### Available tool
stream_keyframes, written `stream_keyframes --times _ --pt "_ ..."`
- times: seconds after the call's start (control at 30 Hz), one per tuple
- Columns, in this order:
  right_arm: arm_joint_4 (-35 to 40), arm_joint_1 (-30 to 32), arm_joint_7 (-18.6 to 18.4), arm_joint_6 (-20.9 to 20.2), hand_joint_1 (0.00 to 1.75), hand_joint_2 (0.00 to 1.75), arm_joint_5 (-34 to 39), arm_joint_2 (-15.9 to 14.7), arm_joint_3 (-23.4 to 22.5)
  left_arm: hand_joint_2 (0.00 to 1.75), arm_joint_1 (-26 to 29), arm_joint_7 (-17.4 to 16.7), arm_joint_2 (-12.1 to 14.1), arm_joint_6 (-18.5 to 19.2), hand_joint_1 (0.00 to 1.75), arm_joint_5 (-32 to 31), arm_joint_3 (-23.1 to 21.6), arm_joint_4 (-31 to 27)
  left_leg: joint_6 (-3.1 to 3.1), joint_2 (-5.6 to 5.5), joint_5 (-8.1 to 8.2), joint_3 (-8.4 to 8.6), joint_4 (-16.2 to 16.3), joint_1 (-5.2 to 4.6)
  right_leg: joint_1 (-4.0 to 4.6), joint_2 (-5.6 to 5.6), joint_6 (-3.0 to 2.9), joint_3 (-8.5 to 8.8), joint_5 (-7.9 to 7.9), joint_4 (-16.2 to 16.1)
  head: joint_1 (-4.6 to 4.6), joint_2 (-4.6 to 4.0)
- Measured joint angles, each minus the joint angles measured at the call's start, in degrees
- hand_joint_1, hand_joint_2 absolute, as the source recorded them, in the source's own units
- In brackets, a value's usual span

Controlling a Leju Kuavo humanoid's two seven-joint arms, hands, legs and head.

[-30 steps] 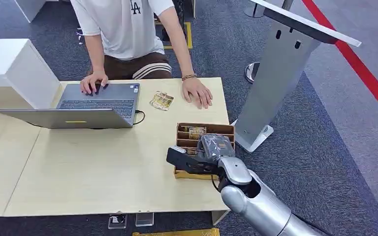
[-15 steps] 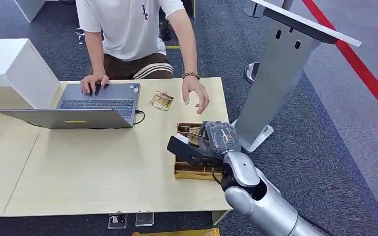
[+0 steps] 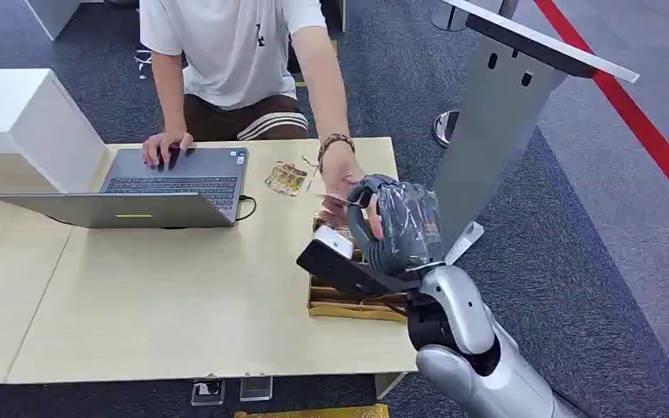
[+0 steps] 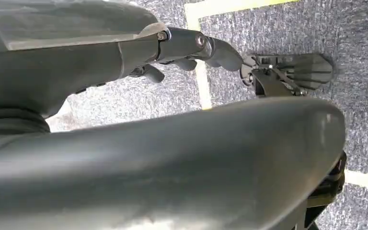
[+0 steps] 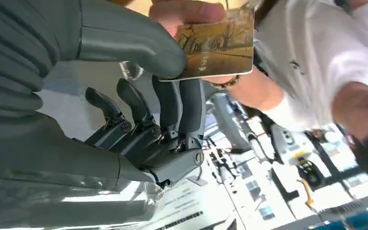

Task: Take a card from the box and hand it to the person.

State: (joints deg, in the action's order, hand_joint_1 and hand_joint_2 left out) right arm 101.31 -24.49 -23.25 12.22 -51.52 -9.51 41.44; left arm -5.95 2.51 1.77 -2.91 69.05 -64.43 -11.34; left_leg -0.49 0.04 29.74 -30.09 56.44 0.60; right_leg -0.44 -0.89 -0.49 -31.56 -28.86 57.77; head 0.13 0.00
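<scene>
The right hand [image 3: 392, 228] is raised above the box [image 3: 348, 300], thumb and fingers [image 5: 172, 103] clamped on a card [image 5: 218, 45]. The card sits at the fingertips, most of its face standing clear beyond them on the far side. The person's hand [image 3: 341, 185] has reached the same spot: in the right wrist view its fingers already lie on the card's far edge, so both parties appear to hold it at once.

Step in hand — the handover. To do it well:
- Hold the arm steady and keep the card presented toward the person; avoid any sideways drift that would drag it from their fingers.
- Maintain the pinch until the person's grip is judged secure, then let the thumb and fingers part smoothly, not abruptly.
- Draw the hand back toward the near side only once the card is free, keeping clear of the person's wrist.

The left hand [image 4: 191, 48] hangs over the carpeted floor; its fingers look loosely extended with nothing in them.

Outward from the hands: the box rests on the desk [image 3: 183, 296] near its right edge, directly beneath the raised hand, with further cards in its compartments. A second card [image 3: 287, 178] lies flat on the desk beyond it, just right of the laptop [image 3: 161, 185], where the person's other hand rests on the keyboard.
</scene>
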Motion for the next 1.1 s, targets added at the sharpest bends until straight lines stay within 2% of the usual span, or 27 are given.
stream_keyframes --times 0.13,0.33,0.43,0.47,0.5,0.53,0.57,0.6,0.97,1.1 --pt "0.0 0.6 2.8 2.3 1.55 1.75 0.7 0.2 0.0 0.0 0.0 0.0 0.0 0.0 0.0 0.0 0.0 0.0 0.0 0.0 0.0 -0.01 0.0 0.0 0.0 0.0 0.0 0.0 0.0 0.0 0.0 0.0" --pt "-0.6 0.9 3.6 2.4 1.55 1.75 1.1 0.6 -0.1 0.0 0.0 -0.2 0.0 0.0 0.0 0.5 0.0 0.0 0.0 -0.01 0.0 -0.03 0.0 0.0 0.0 0.0 0.0 -0.02 0.0 0.0 -0.02 0.0" --pt "-0.9 0.9 3.7 2.4 1.48 1.75 1.6 0.9 -0.1 0.0 0.0 -0.4 0.0 0.0 0.0 0.5 0.0 0.0 0.0 -0.01 0.0 -0.03 0.0 0.0 0.0 0.0 0.0 -0.02 0.0 0.0 -0.02 0.0" --pt "-0.9 0.9 3.7 2.4 1.38 1.75 1.6 0.9 -0.1 0.0 0.0 -0.4 0.0 0.0 0.0 0.5 0.0 0.0 0.0 -0.01 0.0 -0.04 0.0 0.0 0.0 0.0 0.0 -0.02 0.0 0.0 -0.04 0.0" --pt "-0.9 0.9 3.8 2.4 1.03 1.75 1.6 0.9 -0.1 0.0 0.0 -0.5 0.0 0.0 0.0 0.5 0.0 0.0 0.0 -0.01 0.0 -0.04 0.0 0.0 0.0 0.0 0.0 -0.02 0.0 0.0 0.0 0.0" --pt "-0.9 0.9 3.8 2.4 0.87 1.75 1.6 1.0 -0.1 0.0 0.0 -0.5 0.0 0.0 0.0 0.5 0.0 0.0 0.0 -0.01 0.0 -0.04 0.0 0.0 0.0 0.0 0.0 -0.02 0.0 0.0 0.0 0.0" --pt "-1.0 1.0 3.8 2.4 0.07 1.75 1.6 1.0 -0.2 0.0 0.0 -0.5 0.0 0.0 0.0 0.5 0.0 0.0 0.0 -0.01 0.0 -0.04 0.0 0.0 0.0 0.0 0.0 -0.02 0.0 0.0 -0.02 0.0" --pt "-1.0 1.1 3.8 2.4 0.0 1.75 1.6 1.0 -0.2 0.0 0.0 -0.5 0.0 0.0 0.0 0.5 0.0 0.0 0.0 -0.01 0.0 -0.03 0.0 0.0 0.0 0.0 0.0 -0.01 0.0 0.0 0.0 0.0" --pt "-1.0 2.0 3.9 2.4 0.0 1.75 3.1 1.4 -1.3 0.0 0.0 -0.5 0.0 -0.2 0.0 0.5 0.0 0.0 0.0 -0.01 0.0 -0.03 0.0 0.0 0.0 0.0 0.0 -0.01 0.0 0.0 -0.02 0.0" --pt "-1.2 2.6 5.8 1.9 0.0 1.75 8.0 1.4 -1.8 0.0 0.0 -0.5 0.0 -0.3 0.0 0.5 0.0 0.0 0.0 -0.01 0.0 -0.03 0.0 0.0 0.0 -0.01 0.0 -0.02 0.0 0.0 0.0 0.0"
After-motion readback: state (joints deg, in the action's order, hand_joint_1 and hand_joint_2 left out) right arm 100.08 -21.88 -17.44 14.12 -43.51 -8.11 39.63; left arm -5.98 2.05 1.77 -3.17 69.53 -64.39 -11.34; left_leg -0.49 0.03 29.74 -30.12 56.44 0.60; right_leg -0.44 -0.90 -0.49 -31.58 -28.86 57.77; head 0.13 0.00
